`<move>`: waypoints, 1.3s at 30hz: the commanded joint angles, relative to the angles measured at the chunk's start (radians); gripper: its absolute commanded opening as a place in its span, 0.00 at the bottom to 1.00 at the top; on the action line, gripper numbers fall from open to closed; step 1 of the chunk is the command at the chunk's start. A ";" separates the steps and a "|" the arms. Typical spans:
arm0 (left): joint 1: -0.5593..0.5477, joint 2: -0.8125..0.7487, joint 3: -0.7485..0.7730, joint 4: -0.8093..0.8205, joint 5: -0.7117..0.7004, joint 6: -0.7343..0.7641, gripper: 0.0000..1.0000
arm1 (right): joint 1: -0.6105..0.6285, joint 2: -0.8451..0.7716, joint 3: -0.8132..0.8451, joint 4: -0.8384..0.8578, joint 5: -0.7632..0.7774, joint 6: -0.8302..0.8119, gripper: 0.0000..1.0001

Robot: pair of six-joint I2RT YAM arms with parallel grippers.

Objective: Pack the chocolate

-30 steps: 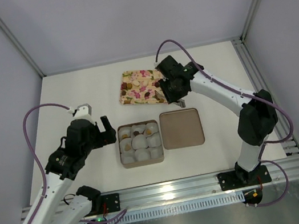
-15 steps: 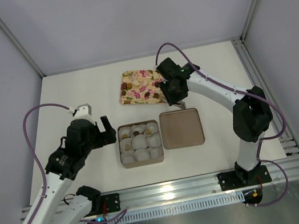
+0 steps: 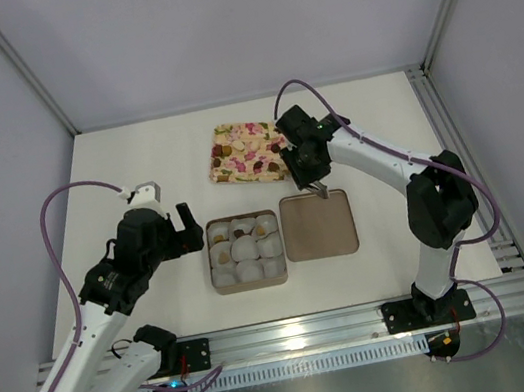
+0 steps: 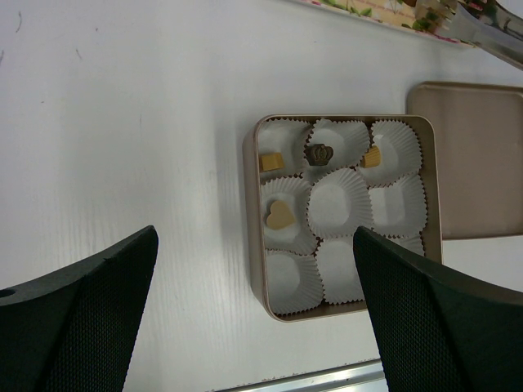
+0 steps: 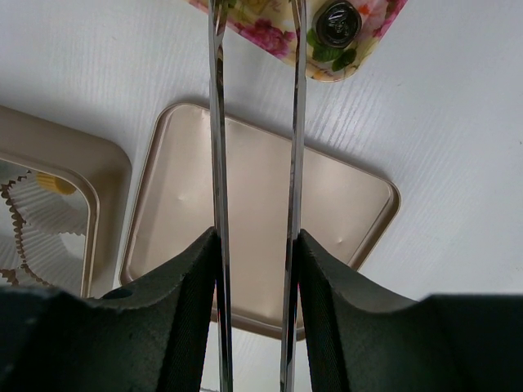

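Brown square box is sitting mid-table. Four chocolates are lying in its paper cups: three in the far row, a heart at middle left. A dark chocolate is waiting on the flowered tray beyond the box. Right gripper is clamping metal tongs, blades apart, over the lid right of the box. Left gripper is hanging left of the box, spread wide.

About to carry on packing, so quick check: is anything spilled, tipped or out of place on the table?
Nothing stands out. The box sits flat with four chocolates inside paper cups, the lid lies flat beside it, and other pieces lie on the flowered tray.
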 commanded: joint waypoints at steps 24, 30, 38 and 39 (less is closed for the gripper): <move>0.004 -0.004 0.000 0.002 -0.013 0.002 1.00 | -0.037 -0.032 0.035 0.007 -0.058 -0.012 0.38; 0.004 -0.002 0.000 0.002 -0.013 0.002 1.00 | -0.046 -0.002 0.094 -0.013 -0.063 -0.016 0.38; 0.004 -0.002 0.000 0.002 -0.013 0.002 1.00 | -0.050 0.003 0.103 -0.018 -0.068 -0.015 0.41; 0.004 -0.003 0.000 0.002 -0.013 0.000 1.00 | -0.049 0.000 0.100 -0.019 -0.066 -0.016 0.42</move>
